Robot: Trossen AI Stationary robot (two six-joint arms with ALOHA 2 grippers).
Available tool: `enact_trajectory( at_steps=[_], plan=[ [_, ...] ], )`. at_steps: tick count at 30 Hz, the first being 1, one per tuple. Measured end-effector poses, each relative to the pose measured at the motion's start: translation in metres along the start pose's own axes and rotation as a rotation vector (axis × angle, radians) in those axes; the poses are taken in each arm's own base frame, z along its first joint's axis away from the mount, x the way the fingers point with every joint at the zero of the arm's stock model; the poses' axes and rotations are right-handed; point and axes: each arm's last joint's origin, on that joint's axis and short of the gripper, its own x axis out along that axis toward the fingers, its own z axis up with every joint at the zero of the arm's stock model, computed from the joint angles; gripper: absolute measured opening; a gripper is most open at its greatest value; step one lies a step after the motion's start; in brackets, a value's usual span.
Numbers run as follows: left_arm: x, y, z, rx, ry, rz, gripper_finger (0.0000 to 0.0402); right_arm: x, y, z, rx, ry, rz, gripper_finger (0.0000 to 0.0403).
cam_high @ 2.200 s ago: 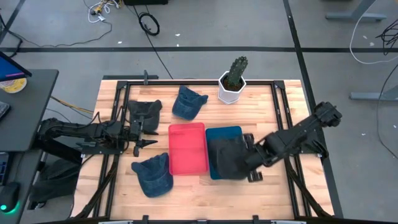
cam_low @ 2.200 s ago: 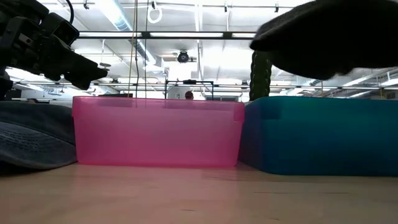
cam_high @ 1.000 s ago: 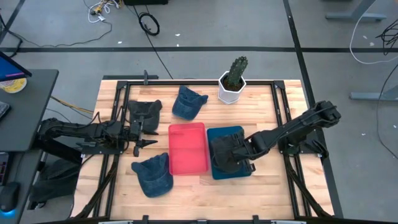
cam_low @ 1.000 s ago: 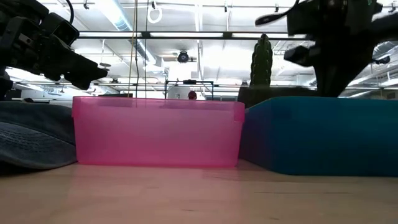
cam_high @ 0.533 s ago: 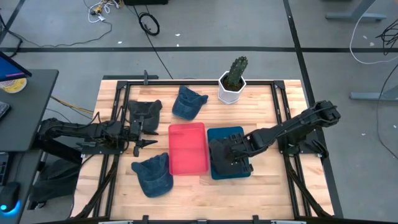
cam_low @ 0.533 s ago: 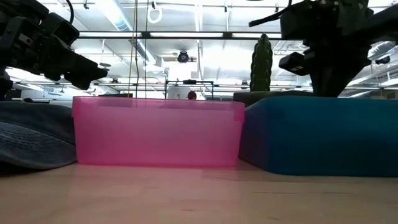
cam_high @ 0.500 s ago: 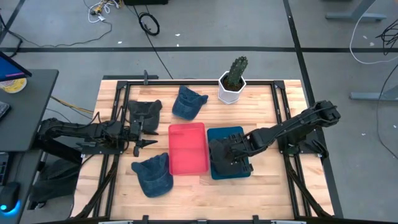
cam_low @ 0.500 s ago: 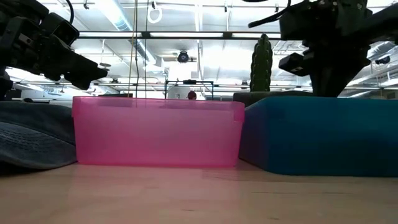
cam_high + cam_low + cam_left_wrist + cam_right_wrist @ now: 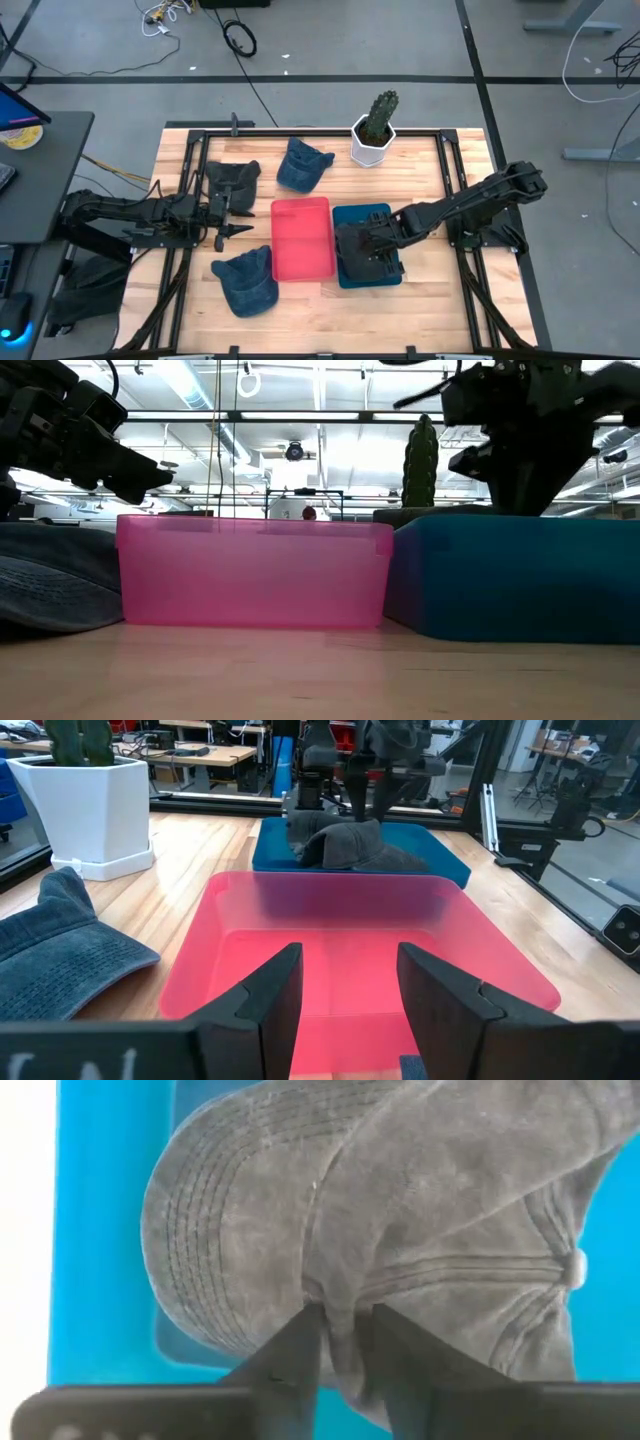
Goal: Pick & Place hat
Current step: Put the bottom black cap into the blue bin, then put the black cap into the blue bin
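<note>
A dark grey hat lies in the blue bin, crown up in the right wrist view and bunched in the left wrist view. My right gripper stands over the bin, opening to let go of the hat. My left gripper waits open at the table's left side, level with the pink bin, its fingers facing that bin. My right gripper is letting go of a raised fold of the hat's cloth between its two fingers, where the crown meets the brim. The fingers come from above, slanting from the table's right side. The hat rests in the blue bin, its cloth slack around the fingers.
Two blue denim hats lie on the table, one at the far side and one near the left front. Another dark hat lies by my left gripper. A cactus in a white pot stands beyond the bins.
My right gripper has moved a little toward the table's left over the blue bin and come down. The hat has sunk with it and settled deeper inside the bin.
</note>
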Motion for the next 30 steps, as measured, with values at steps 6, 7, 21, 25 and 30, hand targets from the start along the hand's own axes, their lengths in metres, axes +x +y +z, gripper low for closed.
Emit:
enact_trajectory(
  at_steps=[6, 7, 21, 25, 30],
  plan=[
    [0.0, 0.0, 0.0, 0.0, 0.001, 0.0, 0.017, -0.021, 0.0, 0.013, -0.009, -0.031, -0.01, 0.0157],
    [0.0, 0.0, 0.0, 0.0, 0.0, 0.0, 0.017, -0.022, 0.0, 0.015, -0.009, -0.042, -0.009, 0.0162],
    [0.0, 0.0, 0.0, 0.0, 0.0, 0.0, 0.017, -0.044, -0.027, 0.04, 0.052, -0.283, -0.344, 0.0185],
    [0.0, 0.0, 0.0, 0.0, 0.0, 0.0, 0.017, -0.055, -0.039, 0.039, 0.067, -0.34, -0.39, 0.0185],
    [0.0, 0.0, 0.0, 0.0, -0.005, 0.0, 0.017, -0.079, -0.043, 0.029, -0.04, -0.522, -0.278, 0.0185]
  ],
)
